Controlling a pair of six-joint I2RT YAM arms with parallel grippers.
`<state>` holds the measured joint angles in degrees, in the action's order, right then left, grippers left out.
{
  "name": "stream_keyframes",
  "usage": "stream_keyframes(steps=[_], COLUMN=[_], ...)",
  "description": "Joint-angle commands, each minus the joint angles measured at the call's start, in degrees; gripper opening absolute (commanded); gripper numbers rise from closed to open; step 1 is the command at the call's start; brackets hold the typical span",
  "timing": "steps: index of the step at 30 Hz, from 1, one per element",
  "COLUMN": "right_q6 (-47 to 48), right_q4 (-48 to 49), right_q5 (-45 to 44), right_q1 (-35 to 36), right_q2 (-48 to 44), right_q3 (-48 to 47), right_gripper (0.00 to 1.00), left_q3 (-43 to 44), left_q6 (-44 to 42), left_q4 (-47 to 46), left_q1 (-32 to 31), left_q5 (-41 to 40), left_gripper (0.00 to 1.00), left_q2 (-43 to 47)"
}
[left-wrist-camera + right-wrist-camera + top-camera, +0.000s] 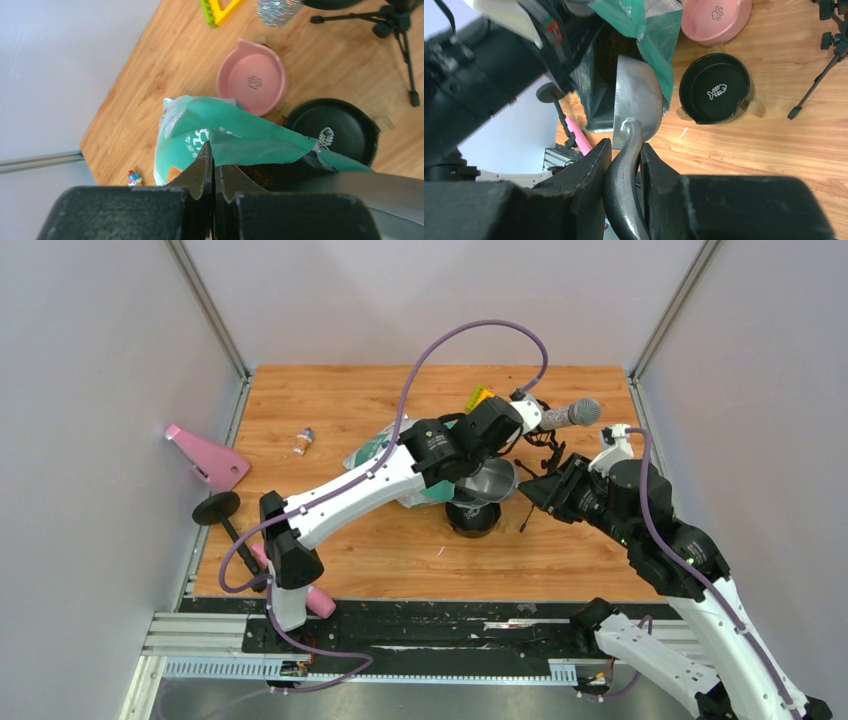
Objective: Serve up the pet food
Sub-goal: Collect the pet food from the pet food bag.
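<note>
My right gripper point(626, 150) is clamped on the handle of the scoop point(636, 95), and the scoop's cup sits right at the mouth of the bag point(654, 30). My left gripper point(214, 150) has its fingers pressed together, pinching the bag's top edge. The pet food point(612, 45) is, I think, that dark stuff inside the bag, but it's pretty dim in there. Just past the bag is the black bowl point(714, 90), then the pink bowl point(716, 17).

From my console: a teal-and-white bag point(240, 135), a grey scoop point(636, 95), a pink bowl point(252, 75) stamped with a paw, a black bowl point(716, 90) bearing a white fish.
</note>
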<state>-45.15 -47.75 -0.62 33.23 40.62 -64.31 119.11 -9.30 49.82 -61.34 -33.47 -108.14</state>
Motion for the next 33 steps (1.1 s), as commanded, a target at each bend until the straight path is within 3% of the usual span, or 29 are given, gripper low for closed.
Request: stream_keyframes(steps=[1,8,14,21,27,33], right_q6=[-1.3,-1.7,-4.5,-10.5,-12.3,-11.4], right_q4=[-1.7,-9.4,-18.4,-2.3,-0.5,6.4], right_q5=[-0.3,-2.5,-11.7,-15.6,-21.9,-18.5], right_q1=[0.0,0.3,3.9,9.4,14.3,15.3], right_q2=[3.0,12.7,19.3,19.6,30.3,38.2], right_q3=[-5.3,-9.9,-12.6,-2.1,-5.5,-6.2], right_gripper=[0.0,0.0,0.0,0.0,0.0,0.0], left_q3=[0.5,-2.7,-5.3,-4.1,-2.3,-1.5], left_q6=[3.7,6.9,6.9,6.8,8.5,9.6], left_q4=[-9.4,-10.3,-10.6,-9.8,-8.9,-8.7], left_q1=[-2.8,-3.8,-3.8,-3.8,-3.8,-3.8], left_q5=[-0.1,1.0,-0.6,-2.8,-4.3,-4.3], left_gripper=[0.0,0.0,0.0,0.0,0.0,0.0], left_q2=[2.4,4.2,5.8,6.6,6.1,5.4])
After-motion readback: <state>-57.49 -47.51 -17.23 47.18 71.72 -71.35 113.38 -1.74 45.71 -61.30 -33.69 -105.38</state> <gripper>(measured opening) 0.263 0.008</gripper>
